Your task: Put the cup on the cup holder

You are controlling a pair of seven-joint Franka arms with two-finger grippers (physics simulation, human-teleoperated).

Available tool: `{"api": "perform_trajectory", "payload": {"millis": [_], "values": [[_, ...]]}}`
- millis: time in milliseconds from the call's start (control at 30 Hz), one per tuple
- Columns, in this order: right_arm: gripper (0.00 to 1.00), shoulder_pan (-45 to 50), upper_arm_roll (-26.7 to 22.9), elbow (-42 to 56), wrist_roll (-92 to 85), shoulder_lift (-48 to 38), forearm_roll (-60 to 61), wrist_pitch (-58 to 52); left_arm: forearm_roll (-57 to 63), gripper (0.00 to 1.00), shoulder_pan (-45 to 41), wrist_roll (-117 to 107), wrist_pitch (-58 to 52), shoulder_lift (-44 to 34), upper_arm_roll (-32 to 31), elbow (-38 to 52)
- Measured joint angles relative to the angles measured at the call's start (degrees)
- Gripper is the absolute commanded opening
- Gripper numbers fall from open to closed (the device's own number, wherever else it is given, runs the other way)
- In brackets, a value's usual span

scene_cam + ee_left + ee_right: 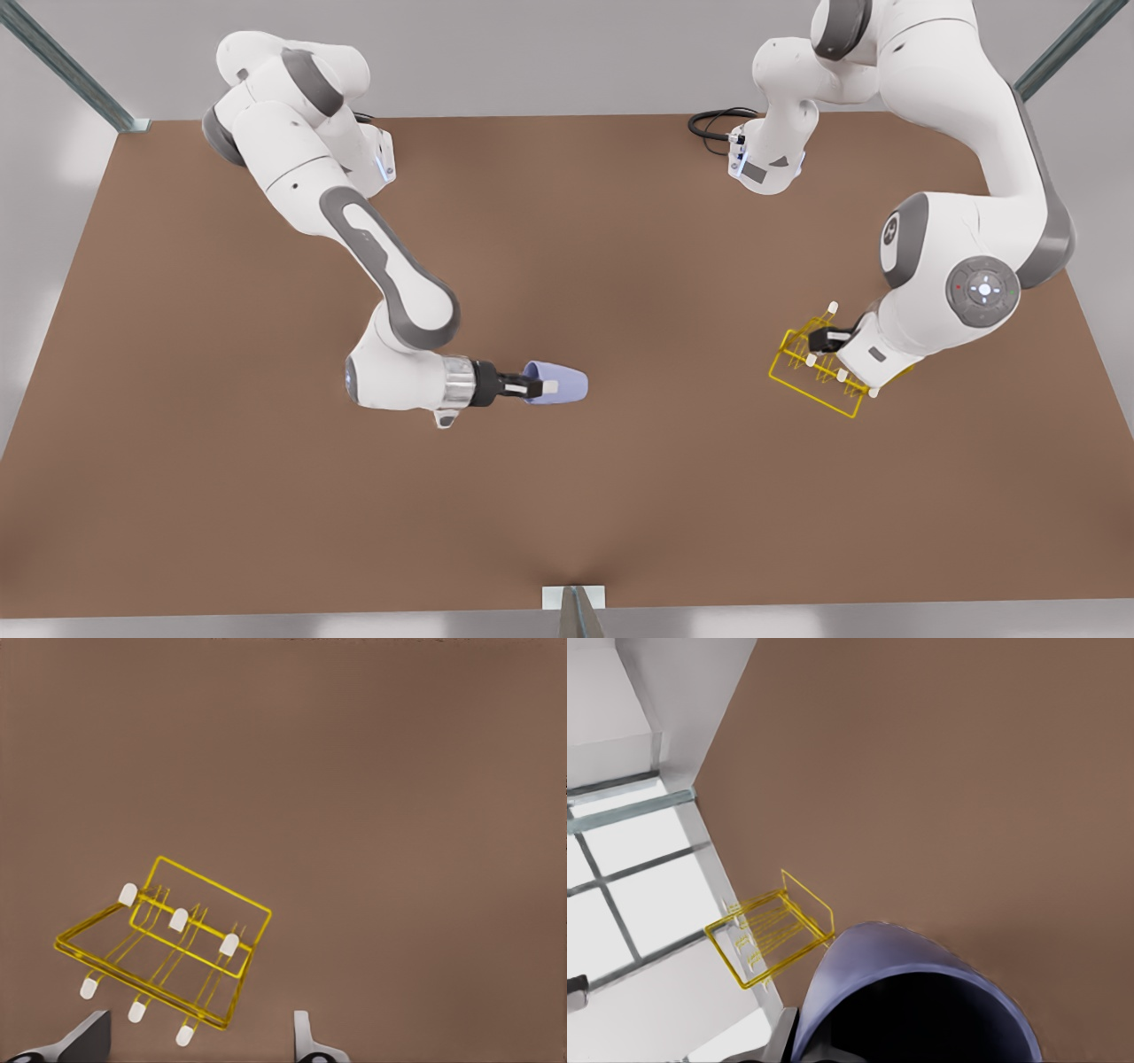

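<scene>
While tilted sideways, lavender-blue tapered cup (560, 383), handleless

Cup held on its side; yellow rack well apart from it.
The cup (560, 384) is small, plain, pale lavender-blue and tapered, lying horizontal with its open mouth toward the front view's left, near the table's middle. The cup holder (813, 372) is a yellow thin-wire rectangular frame with white-tipped pegs, sitting far off toward the front view's right, pegs tilted.

white arms (292, 151); grey joints; black-fingered hands
</scene>
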Motion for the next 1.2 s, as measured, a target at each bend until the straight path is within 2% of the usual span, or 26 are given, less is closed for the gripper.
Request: {"api": "perform_trajectory", "payload": {"millis": [133,333,567,733,767,800,833,867,1200], "values": [[0.21,5.5,0.9,5.7,5.1,5.8,5.2,4.2,-5.8,1.00,-0.6,-16.5,3.9,2.7,-2.0,4.9],[0.21,9.1,1.5,7.0,11.1,10.9,7.0,8.3,-11.0,1.00,-0.7,-37.8,8.0,3.5,-3.3,5.7],[0.21,11.1,0.6,6.4,15.8,15.9,7.0,14.8,-11.1,1.00,-0.9,-59.1,11.7,8.6,-3.0,5.6],[0.21,11.0,0.2,5.8,18.1,16.8,6.7,16.3,-7.8,1.00,-8.7,-73.8,13.5,10.2,-3.1,5.6],[0.24,10.9,0.0,5.7,18.5,16.8,6.6,16.4,-6.7,1.00,-9.5,-76.5,14.0,11.0,-3.2,5.6],[0.91,10.9,-0.2,5.5,19.0,16.8,6.4,16.5,-5.8,1.00,-9.8,-79.1,14.5,11.7,-3.2,5.4],[0.97,10.9,-0.3,5.2,19.5,16.7,6.3,16.6,-5.2,1.00,-10.0,-81.7,15.1,12.4,-3.2,5.4],[1.00,10.8,-0.3,4.9,19.9,16.7,6.2,16.6,-4.6,1.00,-10.0,-84.3,15.9,13.1,-3.1,5.3],[1.00,5.9,-1.4,0.4,19.2,15.8,3.6,13.2,-2.9,1.00,-12.9,-104.3,20.0,14.8,-3.0,5.3]]}}
